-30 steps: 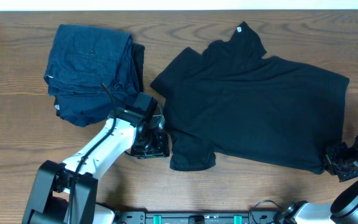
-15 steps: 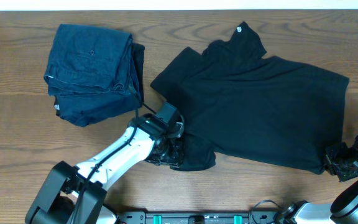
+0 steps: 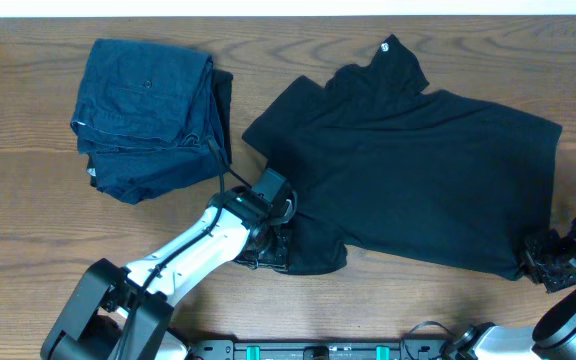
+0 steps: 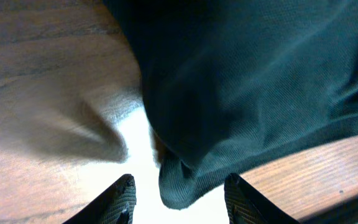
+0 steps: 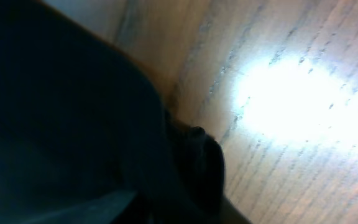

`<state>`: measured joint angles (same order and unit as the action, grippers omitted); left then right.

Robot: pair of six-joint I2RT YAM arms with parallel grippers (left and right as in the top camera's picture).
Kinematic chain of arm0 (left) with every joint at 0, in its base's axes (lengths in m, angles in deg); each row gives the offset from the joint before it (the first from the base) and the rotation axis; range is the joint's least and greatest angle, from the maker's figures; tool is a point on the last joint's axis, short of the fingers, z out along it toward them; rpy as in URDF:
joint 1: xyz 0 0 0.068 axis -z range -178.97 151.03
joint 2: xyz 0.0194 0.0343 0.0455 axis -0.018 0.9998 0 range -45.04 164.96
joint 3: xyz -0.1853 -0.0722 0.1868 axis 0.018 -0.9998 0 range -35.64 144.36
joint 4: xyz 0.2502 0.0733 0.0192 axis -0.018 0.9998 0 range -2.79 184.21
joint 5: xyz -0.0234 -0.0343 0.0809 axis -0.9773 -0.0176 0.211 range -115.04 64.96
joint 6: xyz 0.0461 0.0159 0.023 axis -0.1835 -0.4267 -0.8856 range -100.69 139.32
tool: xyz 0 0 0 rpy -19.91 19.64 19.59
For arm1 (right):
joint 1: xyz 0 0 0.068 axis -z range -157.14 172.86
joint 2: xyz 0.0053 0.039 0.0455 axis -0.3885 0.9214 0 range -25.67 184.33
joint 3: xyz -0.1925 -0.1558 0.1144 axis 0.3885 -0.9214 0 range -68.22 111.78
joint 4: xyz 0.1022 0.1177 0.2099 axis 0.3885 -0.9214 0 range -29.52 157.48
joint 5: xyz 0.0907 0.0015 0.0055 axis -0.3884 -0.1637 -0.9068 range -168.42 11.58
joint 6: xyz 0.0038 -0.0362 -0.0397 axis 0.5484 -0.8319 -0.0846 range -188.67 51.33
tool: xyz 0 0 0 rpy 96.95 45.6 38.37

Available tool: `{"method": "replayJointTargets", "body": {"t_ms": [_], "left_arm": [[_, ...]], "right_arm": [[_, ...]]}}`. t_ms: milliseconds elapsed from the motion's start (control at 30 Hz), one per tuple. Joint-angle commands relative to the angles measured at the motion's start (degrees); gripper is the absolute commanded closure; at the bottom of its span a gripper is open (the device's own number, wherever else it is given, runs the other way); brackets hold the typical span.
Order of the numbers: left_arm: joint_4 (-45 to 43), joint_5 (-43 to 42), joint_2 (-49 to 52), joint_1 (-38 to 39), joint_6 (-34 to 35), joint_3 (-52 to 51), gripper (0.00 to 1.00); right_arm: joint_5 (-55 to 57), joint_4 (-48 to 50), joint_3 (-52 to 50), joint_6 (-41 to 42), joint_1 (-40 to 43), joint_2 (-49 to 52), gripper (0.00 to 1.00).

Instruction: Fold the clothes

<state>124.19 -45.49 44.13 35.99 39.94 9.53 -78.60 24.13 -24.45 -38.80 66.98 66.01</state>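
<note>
We see the left gripper [image 4: 179,188] half open around the T-shirt [image 3: 408,170] sleeve; the right gripper [image 3: 550,262] is nearly closed.

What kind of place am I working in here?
Probably a tabletop robot test station for laundry folding: a wooden table, a black T-shirt spread out, a folded dark blue stack beside it, and a robot arm.

— Open wood anywhere?
— Left of the folded denim stack [image 3: 148,115], and along the near edge of the table [image 3: 418,310], below the black T-shirt [image 3: 418,170].
— Blockers?
— Left arm [image 3: 193,245] slants across front-left. Stack and shirt sit just beside each other, only a thin strip between.
</note>
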Motion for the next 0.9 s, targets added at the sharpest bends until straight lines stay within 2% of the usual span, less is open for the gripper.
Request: {"method": "replayJointTargets", "body": {"t_ms": [0,100,233,267,367,633,800,833,867], "left_arm": [[-0.8,1.0,0.3,0.2,0.3,-1.5,0.52],[-1.6,1.0,0.3,0.2,0.3,-1.8,0.52],[-2.0,1.0,0.3,0.2,0.7,-1.8,0.52],[-2.0,1.0,0.3,0.2,0.7,-1.8,0.52],[-2.0,1.0,0.3,0.2,0.7,-1.8,0.52],[-2.9,1.0,0.3,0.2,0.7,-1.8,0.52],[-4.0,1.0,0.3,0.2,0.7,-1.8,0.53],[-4.1,1.0,0.3,0.2,0.7,-1.8,0.57],[-4.1,1.0,0.3,0.2,0.7,-1.8,0.58]], "right_arm": [[2.7,0.3,-3.5,0.3,0.3,4.2,0.62],[2.7,0.2,-3.5,0.3,0.3,4.2,0.53],[2.8,-0.4,-3.5,0.3,0.3,4.2,0.51],[2.8,-0.5,-3.5,0.3,0.3,4.2,0.48],[2.9,-0.8,-3.5,0.3,0.3,4.2,0.44],[3.3,0.3,-3.5,0.3,0.3,4.2,0.42],[1.0,1.2,-3.0,0.2,0.9,4.2,0.45],[0.7,0.9,-2.7,-0.3,1.0,4.2,0.44],[0.2,0.7,-2.4,-1.3,1.2,4.0,0.44]]}}
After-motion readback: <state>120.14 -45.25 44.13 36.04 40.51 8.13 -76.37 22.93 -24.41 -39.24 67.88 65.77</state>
